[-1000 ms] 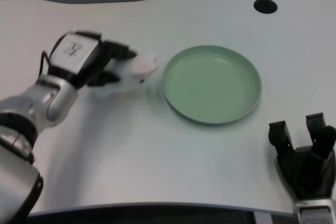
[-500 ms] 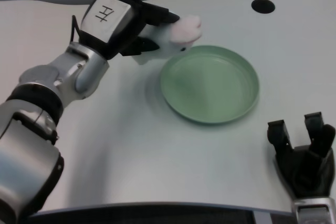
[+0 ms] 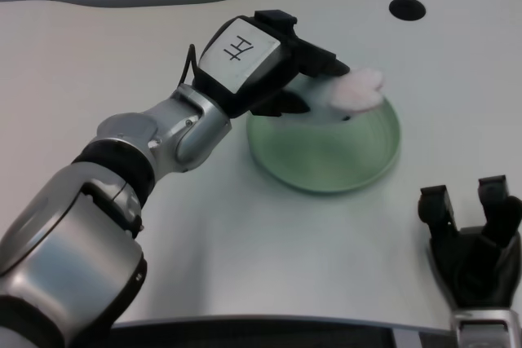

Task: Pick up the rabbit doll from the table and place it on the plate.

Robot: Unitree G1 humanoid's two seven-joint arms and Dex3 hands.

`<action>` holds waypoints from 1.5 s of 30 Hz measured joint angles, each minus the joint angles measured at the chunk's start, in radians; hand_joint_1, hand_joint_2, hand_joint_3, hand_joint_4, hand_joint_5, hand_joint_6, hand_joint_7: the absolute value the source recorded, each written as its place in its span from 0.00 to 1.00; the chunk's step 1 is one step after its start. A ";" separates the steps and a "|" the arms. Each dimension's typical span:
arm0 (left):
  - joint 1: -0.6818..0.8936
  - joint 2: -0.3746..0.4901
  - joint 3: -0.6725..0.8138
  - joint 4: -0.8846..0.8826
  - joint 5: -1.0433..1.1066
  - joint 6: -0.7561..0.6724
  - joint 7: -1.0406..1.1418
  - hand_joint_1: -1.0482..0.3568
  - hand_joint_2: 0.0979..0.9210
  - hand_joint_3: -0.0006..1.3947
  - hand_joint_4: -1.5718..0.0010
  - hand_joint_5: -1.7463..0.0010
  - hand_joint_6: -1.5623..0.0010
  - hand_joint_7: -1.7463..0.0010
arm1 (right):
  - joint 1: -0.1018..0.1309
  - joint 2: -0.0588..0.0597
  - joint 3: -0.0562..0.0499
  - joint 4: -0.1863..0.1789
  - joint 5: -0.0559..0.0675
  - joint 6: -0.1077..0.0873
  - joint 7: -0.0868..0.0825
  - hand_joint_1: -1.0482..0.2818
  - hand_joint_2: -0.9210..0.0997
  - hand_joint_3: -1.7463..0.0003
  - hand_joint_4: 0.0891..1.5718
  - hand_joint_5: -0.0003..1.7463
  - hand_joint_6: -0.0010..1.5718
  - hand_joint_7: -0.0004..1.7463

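Head view: the left robot hand (image 3: 281,67) is gripping the rabbit (image 3: 352,92), its black fingers (image 3: 320,61) wrapping over the doll's body so that only the pale pink and white end is sticking out to the right. The rabbit is hanging above the plate (image 3: 326,165), over its upper middle part, and whether it is touching the plate cannot be told. The silver left forearm is stretching from the lower left across the counter (image 3: 245,226), with its wrist block left of the plate's left rim.

Compared with half a second ago, the hand and rabbit are sitting further right and slightly lower: then the doll was at the plate's upper left edge, and now it is well inside the rim. A second ago it was left of the plate, close to the counter. The plate itself is lying in the same spot. A dark round hole (image 3: 407,8) is showing in the counter beyond the plate, toward the far right corner.
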 measured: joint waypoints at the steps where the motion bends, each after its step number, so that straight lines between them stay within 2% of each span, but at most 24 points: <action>1: 0.000 -0.003 -0.001 0.002 0.000 -0.001 0.001 0.64 0.88 0.01 0.55 0.21 0.23 0.97 | 0.002 0.002 0.000 -0.003 0.002 0.000 0.000 0.39 0.00 0.91 0.44 1.00 0.37 1.00; 3: 0.000 -0.008 -0.001 0.005 0.000 -0.006 0.002 0.62 0.91 0.01 0.57 0.18 0.24 0.97 | 0.005 0.005 0.000 -0.010 0.006 0.000 0.000 0.39 0.00 0.92 0.44 1.00 0.37 1.00; 4: 0.000 -0.011 -0.002 0.006 0.000 -0.007 0.003 0.62 0.92 0.01 0.58 0.21 0.24 0.97 | 0.007 0.006 0.000 -0.014 0.007 0.000 0.000 0.40 0.00 0.92 0.44 1.00 0.37 1.00; 5: 0.001 -0.015 -0.003 0.007 0.000 -0.006 0.003 0.61 0.94 0.01 0.58 0.31 0.27 0.99 | 0.009 0.007 0.000 -0.017 0.008 0.000 -0.001 0.40 0.00 0.91 0.44 1.00 0.37 1.00; 9: 0.004 -0.023 -0.003 0.011 0.000 0.020 -0.014 0.59 0.95 0.00 0.58 0.55 0.34 1.00 | 0.016 0.014 0.000 -0.030 0.009 0.000 -0.002 0.40 0.00 0.90 0.44 1.00 0.37 1.00; 13: 0.012 -0.022 -0.003 0.013 0.000 0.031 -0.023 0.59 0.95 0.00 0.58 0.60 0.35 1.00 | 0.021 0.019 0.000 -0.040 0.010 0.000 -0.002 0.41 0.00 0.90 0.44 1.00 0.37 1.00; 15: 0.012 -0.024 -0.006 0.013 0.001 0.072 -0.045 0.45 0.95 0.00 0.72 0.76 0.55 1.00 | 0.023 0.022 0.000 -0.046 0.011 0.000 -0.003 0.41 0.00 0.89 0.44 1.00 0.37 1.00; 17: 0.012 -0.025 -0.006 0.019 0.002 0.135 -0.095 0.37 0.99 0.01 0.78 0.85 0.65 1.00 | 0.025 0.025 -0.001 -0.048 0.012 0.000 -0.001 0.41 0.00 0.88 0.44 1.00 0.37 1.00; 18: 0.012 -0.023 -0.006 0.023 0.001 0.158 -0.119 0.33 0.99 0.04 0.82 0.88 0.71 1.00 | 0.025 0.026 -0.001 -0.048 0.012 0.000 0.002 0.41 0.00 0.87 0.44 1.00 0.36 1.00; 23: 0.012 -0.017 -0.005 0.025 0.000 0.197 -0.178 0.26 1.00 0.14 0.86 0.92 0.80 1.00 | 0.025 0.026 -0.003 -0.047 0.014 0.000 0.015 0.42 0.00 0.87 0.44 1.00 0.36 1.00; 31: 0.012 -0.016 -0.002 0.025 -0.001 0.202 -0.191 0.25 1.00 0.16 0.86 0.93 0.81 1.00 | 0.024 0.026 -0.006 -0.045 0.014 0.000 0.019 0.41 0.00 0.87 0.44 1.00 0.36 1.00; 32: 0.013 -0.016 0.000 0.025 -0.004 0.200 -0.194 0.18 1.00 0.28 0.88 0.95 0.86 1.00 | 0.024 0.026 -0.006 -0.045 0.013 0.000 0.019 0.41 0.00 0.88 0.44 1.00 0.36 1.00; 34: 0.017 -0.013 0.008 0.024 -0.020 0.190 -0.205 0.14 1.00 0.35 0.90 0.96 0.89 1.00 | 0.024 0.026 -0.006 -0.045 0.012 0.000 0.017 0.41 0.00 0.89 0.44 1.00 0.37 1.00; 39: 0.032 0.008 0.042 0.017 -0.060 0.150 -0.247 0.06 1.00 0.46 0.94 0.98 0.93 1.00 | 0.022 0.026 -0.006 -0.043 0.011 0.000 0.008 0.40 0.00 0.90 0.45 1.00 0.38 1.00; 45: 0.047 0.038 0.099 0.001 -0.128 0.094 -0.277 0.00 1.00 0.48 0.95 0.99 0.93 1.00 | 0.021 0.026 -0.005 -0.041 0.009 0.000 0.000 0.41 0.00 0.90 0.45 1.00 0.37 1.00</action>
